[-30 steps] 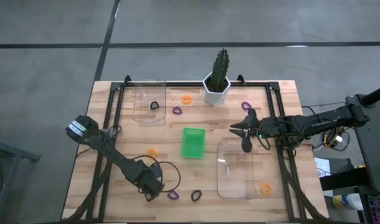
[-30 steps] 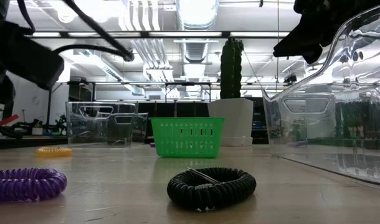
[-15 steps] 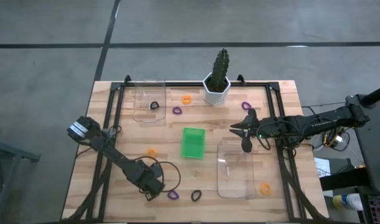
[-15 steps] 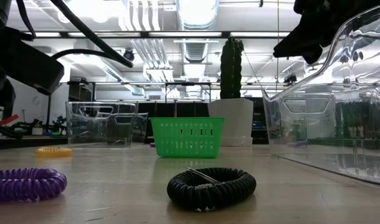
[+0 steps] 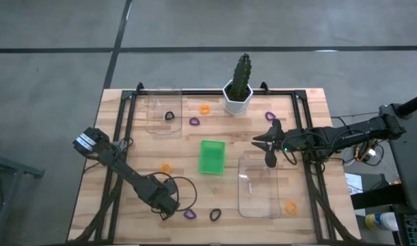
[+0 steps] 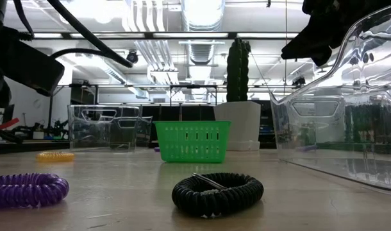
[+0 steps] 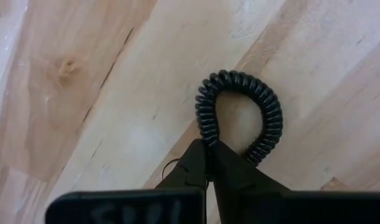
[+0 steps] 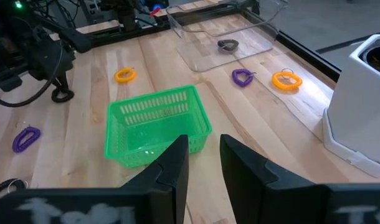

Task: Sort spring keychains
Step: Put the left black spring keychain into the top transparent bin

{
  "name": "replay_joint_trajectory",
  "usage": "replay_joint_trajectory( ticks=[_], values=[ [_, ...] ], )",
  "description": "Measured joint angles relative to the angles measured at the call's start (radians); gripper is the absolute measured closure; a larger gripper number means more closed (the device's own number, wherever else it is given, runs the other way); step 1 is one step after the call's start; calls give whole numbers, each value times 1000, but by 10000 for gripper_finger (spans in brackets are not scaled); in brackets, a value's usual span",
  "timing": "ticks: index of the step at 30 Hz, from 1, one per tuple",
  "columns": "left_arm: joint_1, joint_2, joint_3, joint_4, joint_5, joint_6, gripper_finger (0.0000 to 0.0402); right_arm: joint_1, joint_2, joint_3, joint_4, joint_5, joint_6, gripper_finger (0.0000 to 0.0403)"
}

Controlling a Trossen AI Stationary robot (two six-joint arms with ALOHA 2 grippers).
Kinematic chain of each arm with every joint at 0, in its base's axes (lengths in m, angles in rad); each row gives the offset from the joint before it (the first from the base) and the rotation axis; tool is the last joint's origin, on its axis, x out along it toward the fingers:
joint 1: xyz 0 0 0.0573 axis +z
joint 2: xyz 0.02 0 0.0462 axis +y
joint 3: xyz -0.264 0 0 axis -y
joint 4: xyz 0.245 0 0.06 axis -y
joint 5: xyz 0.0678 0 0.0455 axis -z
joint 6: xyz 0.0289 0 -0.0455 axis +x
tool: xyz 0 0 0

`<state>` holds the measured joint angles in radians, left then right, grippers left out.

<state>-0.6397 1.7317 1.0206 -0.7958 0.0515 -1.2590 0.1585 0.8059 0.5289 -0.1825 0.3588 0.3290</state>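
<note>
My left gripper (image 7: 209, 149) points down near the table's front left (image 5: 166, 207), shut on a black spring keychain (image 7: 240, 115) that lies on the wood. The gripper hides this keychain in the high view. Another black keychain (image 5: 214, 214) and a purple one (image 5: 189, 214) lie flat just to its right. Orange keychains (image 5: 166, 167) (image 5: 204, 108) (image 5: 290, 206) and purple ones (image 5: 194, 121) (image 5: 270, 115) lie scattered on the table. A black one (image 5: 169, 115) lies in the far clear tray (image 5: 154, 102). My right gripper (image 8: 202, 155) hangs open above the table (image 5: 270, 147), holding nothing. My left gripper pinches the coil of the black keychain on one side of its loop (image 7: 202, 127) between its two fingertips. The fingers come from above, pointing down. The keychain lies flat on the table, its loop stretching away from the fingers.
A small green tray (image 5: 211, 156) stands mid-table. A second clear tray (image 5: 258, 186) sits at the front right under my right arm. A cactus in a white pot (image 5: 238, 89) stands at the far edge. Black frame rails (image 5: 119, 137) run along both sides of the table.
</note>
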Motion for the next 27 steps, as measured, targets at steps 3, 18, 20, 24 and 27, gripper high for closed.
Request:
replay_joint_trajectory(
  ticks=[3, 18, 20, 24, 27],
  values=[
    [4, -60, -5, -50, -99, -9, 399, 0, 0, 0, 0, 0, 0, 317],
    [5, -472, 37, 16, -607, 83, 401, 0, 1, -3, -24, 0, -34, 317],
    [5, -520, 37, 78, -665, 169, 401, 0, 1, -3, -24, 0, -47, 317],
    [5, -594, 34, 246, -741, 395, 401, 0, 1, -3, -23, 0, -53, 317],
    [5, -634, 13, 435, -758, 569, 401, 0, 1, -3, -23, 0, -53, 317]
  ],
)
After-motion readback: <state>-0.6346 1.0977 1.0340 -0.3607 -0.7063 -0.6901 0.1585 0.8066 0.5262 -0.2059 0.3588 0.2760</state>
